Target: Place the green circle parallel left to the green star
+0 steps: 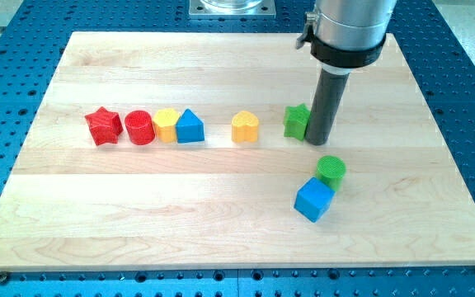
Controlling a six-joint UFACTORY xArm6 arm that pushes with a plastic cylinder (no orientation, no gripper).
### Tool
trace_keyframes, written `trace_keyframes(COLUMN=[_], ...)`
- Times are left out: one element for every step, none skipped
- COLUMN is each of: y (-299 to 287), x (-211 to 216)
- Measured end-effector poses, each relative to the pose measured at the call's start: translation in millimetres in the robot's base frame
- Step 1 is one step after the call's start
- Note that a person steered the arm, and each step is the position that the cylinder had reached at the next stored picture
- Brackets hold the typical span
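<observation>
Item: my tip (317,140) — a bare rod, nothing to open or close — touching green star (296,120) on its right; green circle (331,172) below, against blue cube (313,199) — best swept leftward from its right side.

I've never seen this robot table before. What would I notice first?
First, the big dark rod coming down from the view's top right, with my tip touching the right side of the green star. Just below it sit the green circle and a blue cube, touching. Toward the view's left runs a row: red star, red cylinder, yellow block, blue block.
</observation>
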State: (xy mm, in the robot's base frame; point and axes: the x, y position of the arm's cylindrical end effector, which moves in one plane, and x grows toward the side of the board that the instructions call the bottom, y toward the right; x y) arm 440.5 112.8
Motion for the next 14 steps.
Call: trace_keyframes(y=[37, 66, 18, -21, -45, -68, -72, -71, -54, -54, -64, -59, 13, 28], x=[25, 94, 97, 64, 39, 48, 33, 36, 36, 20, 5, 37, 37, -33])
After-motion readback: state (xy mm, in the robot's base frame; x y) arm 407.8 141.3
